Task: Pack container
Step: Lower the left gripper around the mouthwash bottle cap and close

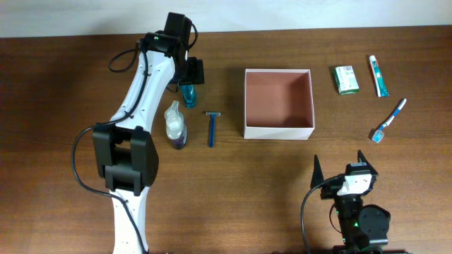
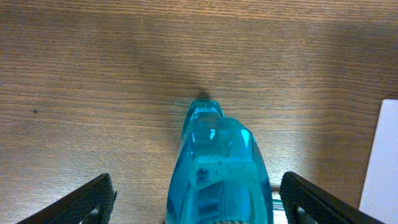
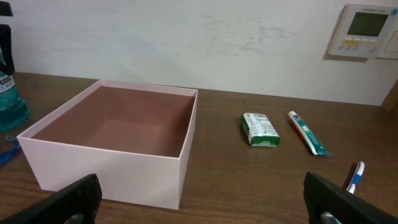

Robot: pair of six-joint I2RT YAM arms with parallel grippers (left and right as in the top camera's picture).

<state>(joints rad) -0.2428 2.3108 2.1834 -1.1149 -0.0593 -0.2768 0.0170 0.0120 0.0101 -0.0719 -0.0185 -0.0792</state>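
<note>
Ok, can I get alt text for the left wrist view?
A clear blue bottle sits on the wooden table, seen from above and close up, between the open fingers of the left gripper, one on each side. A white edge shows at far right.

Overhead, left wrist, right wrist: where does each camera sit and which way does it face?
Overhead: above the table, looking straight down; left arm and right arm show.
Left wrist: over the blue bottle, looking down; left gripper open astride it.
Right wrist: low, facing level across the container to the wall; right gripper open.
Shared: overhead and right wrist both show container, carton, toothpaste.
</note>
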